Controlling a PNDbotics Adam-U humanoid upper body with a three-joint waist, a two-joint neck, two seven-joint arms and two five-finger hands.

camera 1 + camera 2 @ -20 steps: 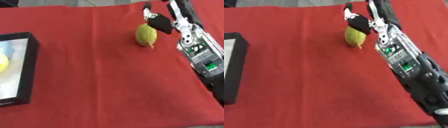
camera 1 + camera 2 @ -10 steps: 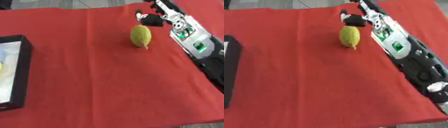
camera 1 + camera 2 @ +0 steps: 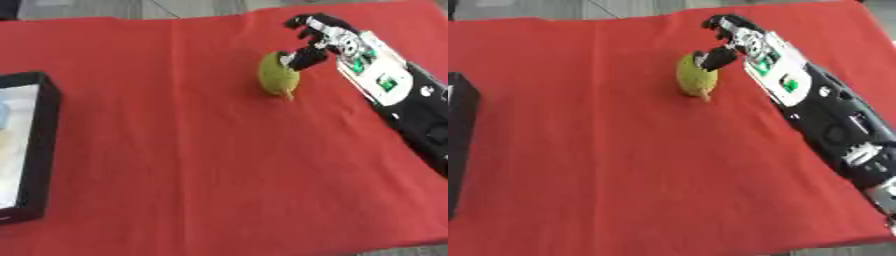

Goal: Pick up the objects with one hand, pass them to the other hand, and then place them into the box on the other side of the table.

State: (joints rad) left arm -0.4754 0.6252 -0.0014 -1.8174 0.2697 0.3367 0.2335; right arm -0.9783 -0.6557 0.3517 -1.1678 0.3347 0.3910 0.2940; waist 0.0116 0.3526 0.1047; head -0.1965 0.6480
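Clearly the right robot hand (image 3: 317, 39) is the nearer one; it reaches in from the right, fingers curled, and its lowest fingertips touch the upper right side of the yellow-green fruit (image 3: 278, 78), though nothing yet closes round it; the left robot hand shows in neither view. The fruit lies on the red cloth (image 3: 201, 165) of the worktop, toward the far right, its long axis running away from the robot with a pointed tip nearest; it sits just left of and below the palm. Bare cloth stretches leftward to the black box (image 3: 42, 150) at the left edge, well apart.
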